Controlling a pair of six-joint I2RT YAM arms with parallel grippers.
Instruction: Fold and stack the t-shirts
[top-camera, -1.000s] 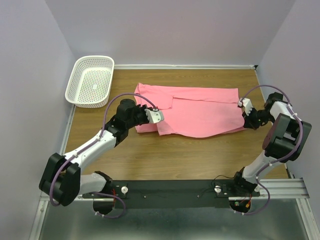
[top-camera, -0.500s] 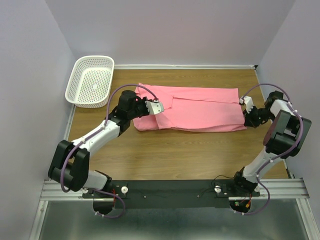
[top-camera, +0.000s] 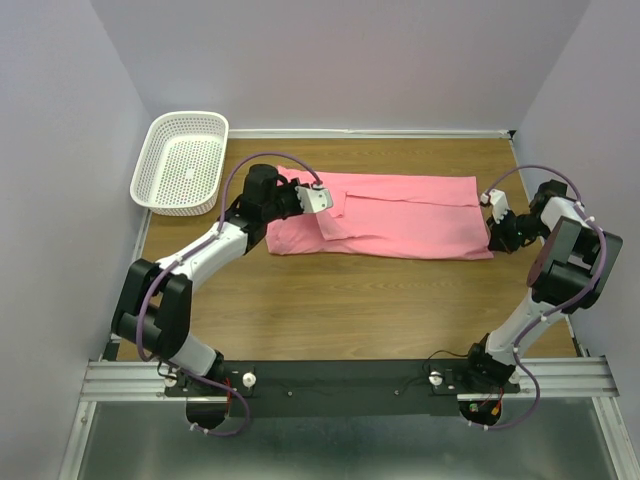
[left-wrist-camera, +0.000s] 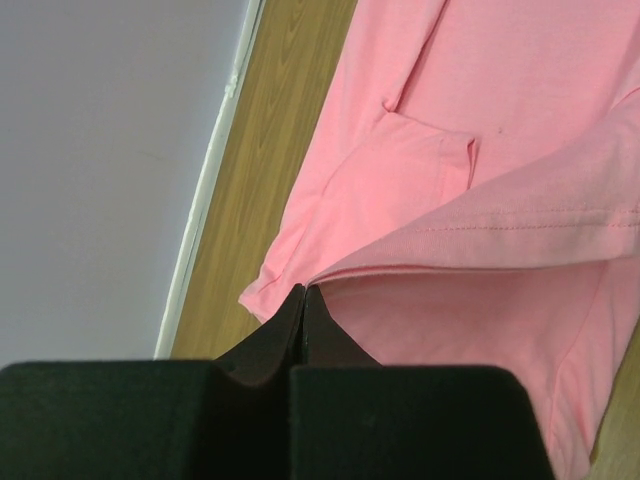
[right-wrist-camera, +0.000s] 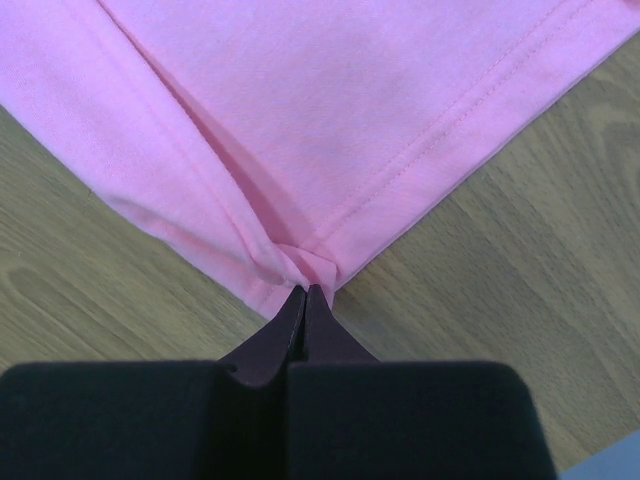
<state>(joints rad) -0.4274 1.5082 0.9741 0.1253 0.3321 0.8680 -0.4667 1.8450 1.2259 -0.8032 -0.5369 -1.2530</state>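
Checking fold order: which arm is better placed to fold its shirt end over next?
Probably left: the left gripper holds a hem raised over the t-shirt; the right gripper pinches a corner low.

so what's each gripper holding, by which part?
Both hold the t-shirt: left gripper a stitched edge near its left end, right gripper a hem corner on the right.
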